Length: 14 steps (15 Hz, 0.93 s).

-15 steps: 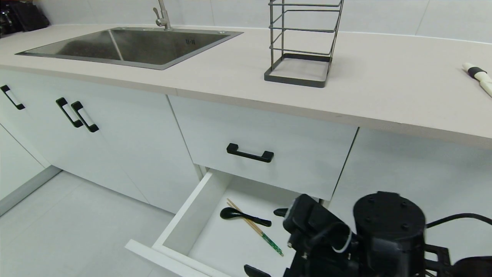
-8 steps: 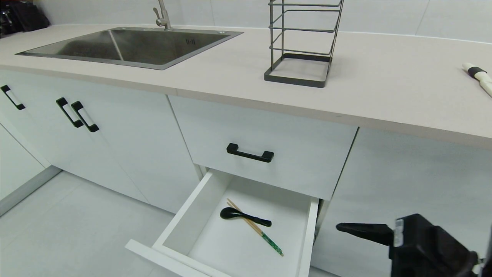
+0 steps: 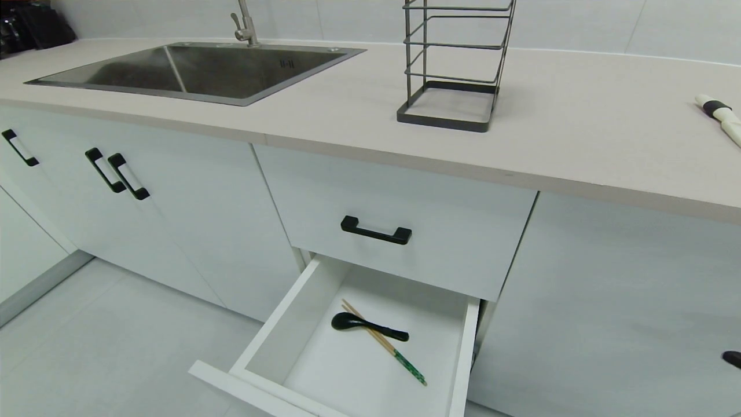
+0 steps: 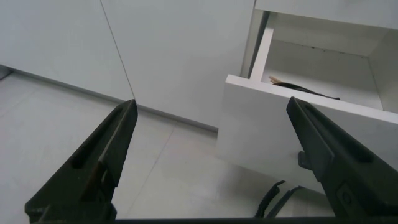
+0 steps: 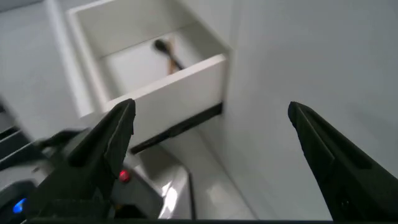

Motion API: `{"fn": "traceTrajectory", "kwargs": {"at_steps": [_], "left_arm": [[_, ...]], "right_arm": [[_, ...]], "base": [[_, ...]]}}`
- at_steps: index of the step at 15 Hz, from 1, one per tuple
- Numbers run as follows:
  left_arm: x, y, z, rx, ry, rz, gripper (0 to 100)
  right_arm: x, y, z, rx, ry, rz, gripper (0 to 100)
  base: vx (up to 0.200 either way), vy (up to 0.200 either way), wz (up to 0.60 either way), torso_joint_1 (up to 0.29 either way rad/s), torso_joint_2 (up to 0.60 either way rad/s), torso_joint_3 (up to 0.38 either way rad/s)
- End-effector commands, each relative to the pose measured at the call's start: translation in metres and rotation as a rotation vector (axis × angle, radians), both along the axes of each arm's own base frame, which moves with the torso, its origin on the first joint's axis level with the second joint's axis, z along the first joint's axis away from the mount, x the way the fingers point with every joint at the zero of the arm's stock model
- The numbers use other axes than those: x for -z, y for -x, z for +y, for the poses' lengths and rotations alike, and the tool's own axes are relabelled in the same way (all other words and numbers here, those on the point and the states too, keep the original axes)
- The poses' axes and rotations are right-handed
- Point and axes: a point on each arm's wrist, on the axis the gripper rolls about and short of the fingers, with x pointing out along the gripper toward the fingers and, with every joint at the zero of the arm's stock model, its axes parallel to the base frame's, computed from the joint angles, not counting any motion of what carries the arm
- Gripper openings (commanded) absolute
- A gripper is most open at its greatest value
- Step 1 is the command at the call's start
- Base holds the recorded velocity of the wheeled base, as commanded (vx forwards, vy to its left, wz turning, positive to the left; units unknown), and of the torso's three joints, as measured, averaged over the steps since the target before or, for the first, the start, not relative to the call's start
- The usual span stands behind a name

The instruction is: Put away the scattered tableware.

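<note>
The lower drawer (image 3: 288, 324) stands pulled out beneath the countertop (image 3: 579, 139), and both pieces of tableware lie on its white bottom. The black spoon (image 3: 347, 321) rests with its bowl toward the drawer's left wall and its handle pointing right. The chopsticks (image 3: 386, 345) run on a slant from the back toward the front right, green-patterned ends nearest the front — the two cross near where the spoon's bowl meets its handle. Just above, the upper drawer (image 3: 451, 243) is closed, its black handle (image 3: 376, 230) level. The left gripper (image 4: 211, 124) hangs low over the pale floor (image 4: 168, 180), facing the cabinet fronts with the drawer's front corner ahead of it; its fingers are spread wide with nothing held. The right gripper (image 5: 210, 118) is likewise splayed wide and holds nothing — it looks down on the open drawer and the plain cabinet front beside it (the spoon shows there as a dark blur inside). On the countertop a steel sink (image 3: 191, 66) with its tap (image 3: 246, 23) sits at the left, a dark wire rack (image 3: 446, 120) stands near the middle, and a white utensil with a black band (image 3: 726, 119) lies at the far right edge. Left of the drawers, the white cabinet doors (image 3: 191, 220) carry black handles.
</note>
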Motion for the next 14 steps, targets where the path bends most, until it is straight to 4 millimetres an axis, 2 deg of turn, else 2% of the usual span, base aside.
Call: {"fn": "traceTrajectory", "kwargs": {"at_steps": [1, 3, 6, 8, 9, 10, 11, 13, 14], "left_arm": [[0.000, 0.000, 0.000, -0.002, 0.001, 0.000, 100], [0.000, 0.000, 0.000, -0.002, -0.001, 0.000, 100], [-0.005, 0.000, 0.000, 0.006, -0.001, -0.052, 100], [-0.037, 0.007, -0.001, 0.058, -0.026, -0.347, 100], [-0.050, 0.009, -0.003, 0.138, -0.033, -0.348, 100], [-0.063, 0.008, -0.004, 0.220, -0.004, -0.294, 100], [-0.075, 0.001, -0.004, 0.240, 0.024, -0.167, 100], [-0.087, -0.006, -0.005, 0.297, 0.042, 0.027, 100], [-0.091, -0.011, -0.006, 0.388, 0.059, 0.165, 100]], "right_arm": [[0.020, 0.046, -0.017, 0.292, -0.110, -0.194, 100], [0.047, 0.054, -0.016, 0.356, -0.117, -0.144, 100], [0.062, 0.058, -0.015, 0.381, -0.099, -0.086, 100], [0.061, 0.058, -0.015, 0.385, -0.100, -0.091, 100], [0.061, 0.058, -0.016, 0.405, -0.100, -0.091, 100], [0.061, 0.058, -0.017, 0.465, -0.100, -0.094, 100], [0.065, 0.058, -0.019, 0.569, -0.093, -0.060, 100], [0.066, 0.058, -0.020, 0.585, -0.115, -0.040, 100], [0.066, 0.058, -0.020, 0.584, -0.118, -0.044, 100]], "base": [[0.000, 0.000, 0.00, 0.000, 0.00, 0.000], [0.000, 0.000, 0.00, 0.000, 0.00, 0.000], [0.000, 0.000, 0.00, 0.000, 0.00, 0.000], [0.000, 0.000, 0.00, 0.000, 0.00, 0.000], [0.000, 0.000, 0.00, 0.000, 0.00, 0.000], [0.000, 0.000, 0.00, 0.000, 0.00, 0.000], [0.000, 0.000, 0.00, 0.000, 0.00, 0.000], [0.000, 0.000, 0.00, 0.000, 0.00, 0.000], [0.000, 0.000, 0.00, 0.000, 0.00, 0.000]]}}
